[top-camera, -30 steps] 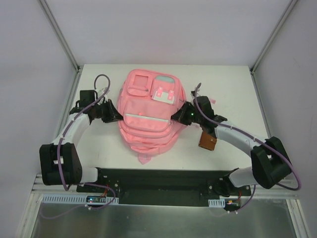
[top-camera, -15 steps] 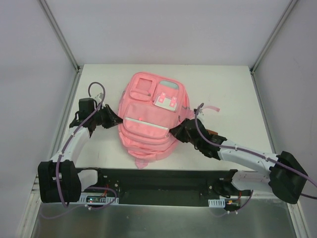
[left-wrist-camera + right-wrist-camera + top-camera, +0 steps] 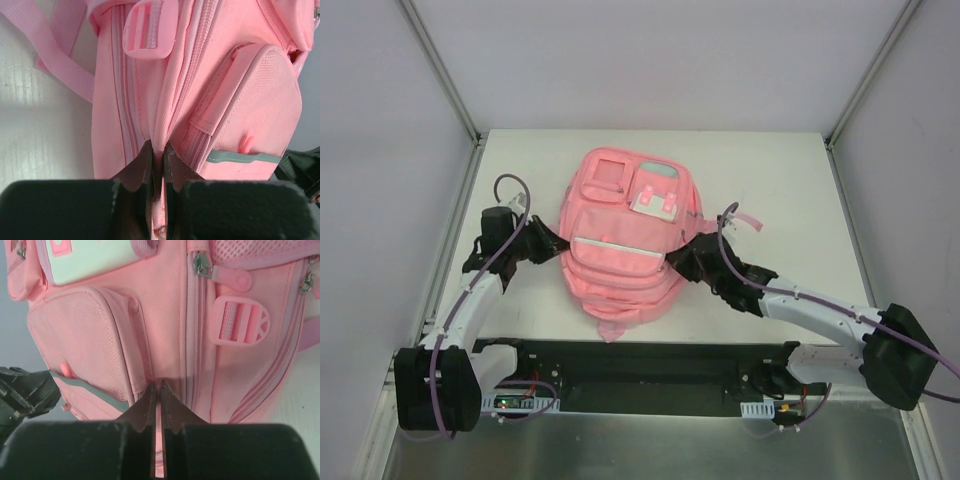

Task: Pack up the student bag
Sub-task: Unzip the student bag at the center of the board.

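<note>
On a white table (image 3: 770, 170) the pink student bag (image 3: 625, 240) sits at centre, front pockets facing up. The left gripper (image 3: 157, 155) pinches a fabric fold on one side; the right gripper (image 3: 156, 390), jaws nearly together, nips the opposite side.

The top camera looks steeply down from above the 6 o'clock edge, taking in the whole table (image 3: 790, 180) and bag (image 3: 620, 240). Each wrist camera sits right behind its own fingers, very near the bag. The left fingers (image 3: 141, 167) face 3 o'clock and the right fingers (image 3: 146, 410) face 10. Both views share the pocket with the grey strip (image 3: 245, 158).
</note>
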